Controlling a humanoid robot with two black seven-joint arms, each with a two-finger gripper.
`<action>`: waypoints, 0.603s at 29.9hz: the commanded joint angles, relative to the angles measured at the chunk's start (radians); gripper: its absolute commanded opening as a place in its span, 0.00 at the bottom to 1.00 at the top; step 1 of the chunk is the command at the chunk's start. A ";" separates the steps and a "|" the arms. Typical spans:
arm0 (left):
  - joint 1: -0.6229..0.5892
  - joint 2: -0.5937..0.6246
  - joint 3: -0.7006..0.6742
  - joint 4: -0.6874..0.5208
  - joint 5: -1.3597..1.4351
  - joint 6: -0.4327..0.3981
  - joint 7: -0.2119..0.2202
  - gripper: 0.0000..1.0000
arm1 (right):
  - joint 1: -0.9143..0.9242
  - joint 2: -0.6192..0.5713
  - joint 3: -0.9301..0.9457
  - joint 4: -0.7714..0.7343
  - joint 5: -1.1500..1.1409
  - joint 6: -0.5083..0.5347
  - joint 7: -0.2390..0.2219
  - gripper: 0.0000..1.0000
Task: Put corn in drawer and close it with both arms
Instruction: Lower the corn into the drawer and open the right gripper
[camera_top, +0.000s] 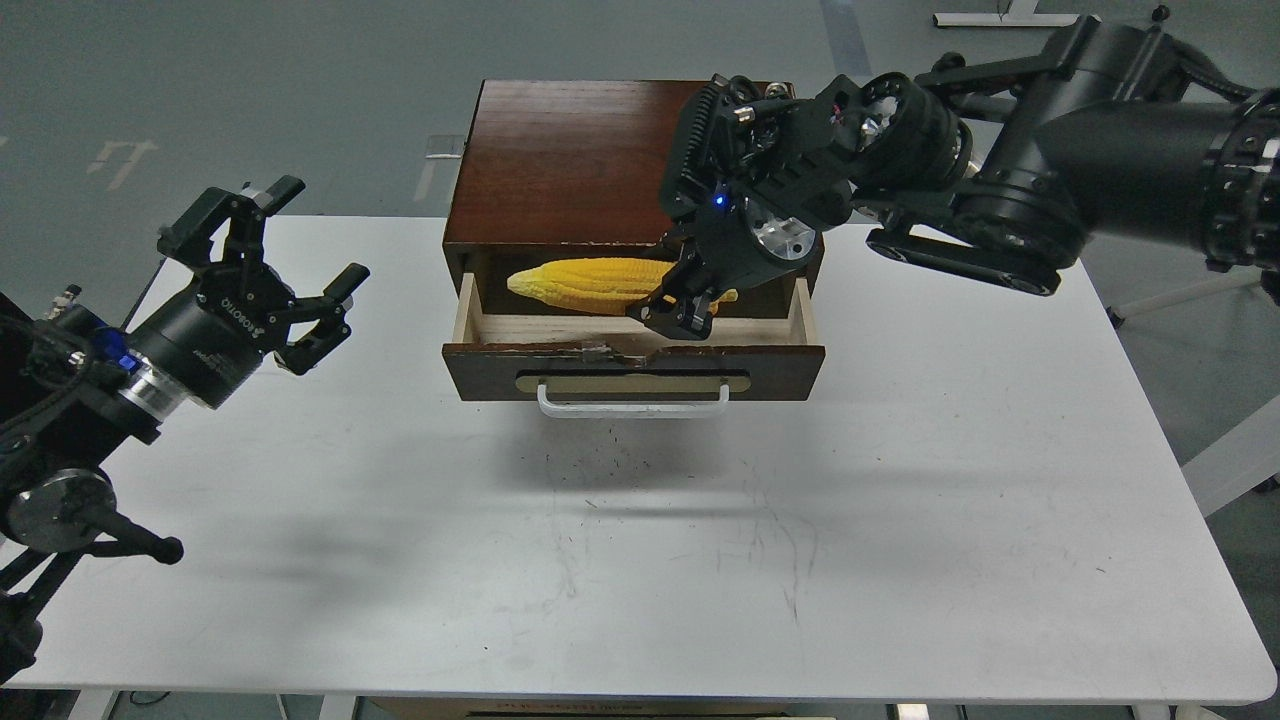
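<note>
The yellow corn (590, 283) hangs level over the open drawer (633, 367), its tapered tip pointing left. My right gripper (683, 308) is shut on the corn's right end, just above the drawer's pale wood inside. The drawer stands pulled out of the dark wooden cabinet (570, 160), with its white bar handle (633, 407) facing me. My left gripper (268, 262) is open and empty above the table, well left of the drawer.
The white table (700, 540) carries the cabinet at its back middle. The right arm (1050, 180) reaches in over the cabinet's right side. Grey floor lies behind the table.
</note>
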 joint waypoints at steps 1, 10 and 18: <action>0.000 0.000 0.000 0.000 0.001 0.000 0.000 1.00 | 0.004 -0.001 0.002 0.003 0.005 -0.002 0.000 0.76; 0.000 0.000 0.000 0.000 0.001 0.000 0.000 1.00 | 0.045 -0.058 0.047 0.030 0.097 0.002 0.000 0.95; 0.000 0.000 0.000 -0.003 -0.001 0.000 0.000 1.00 | 0.045 -0.237 0.126 0.044 0.358 0.008 0.000 0.97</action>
